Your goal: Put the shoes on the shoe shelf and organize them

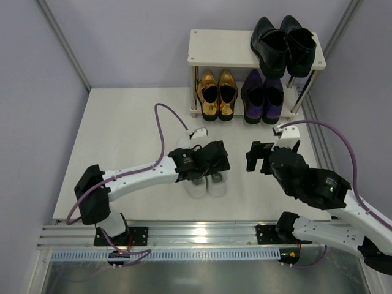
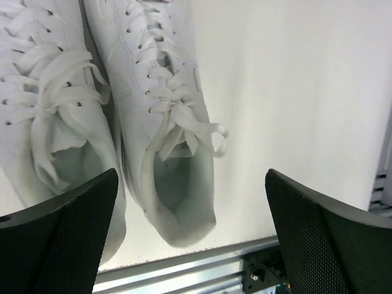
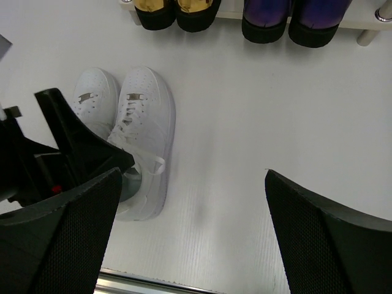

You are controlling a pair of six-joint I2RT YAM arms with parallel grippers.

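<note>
left gripper [image 1: 211, 160] hangs over the white sneakers [image 1: 207, 185] at the centre of the overhead view. its fingers [image 2: 61, 239] are spread wide and pinch nothing. in the left wrist view the gripper [image 2: 191, 177] shows one dark finger in each lower corner, and the heel opening of one sneaker [image 2: 153, 92] lies between them. whether the fingers touch the shoes, i cannot tell.

the sneakers stand side by side on the table [image 1: 122, 135], toes toward the top of the overhead frame and heels toward the bottom.

right gripper [image 1: 254, 156] is just right of centre, near the sneakers and apart from them. its jaws are also wide apart and it holds nothing [image 3: 191, 174]. in its wrist view the sneakers [image 3: 144, 116] sit left of centre, with the left one's heel hidden behind the other arm's black body.

the shoe shelf [image 1: 220, 48] stands at the upper centre-right. black loafers [image 1: 285, 43] are on the right half of its top board. on the lower board, gold loafers [image 1: 217, 93] are on the left and purple loafers [image 1: 262, 97] on the right.
</note>
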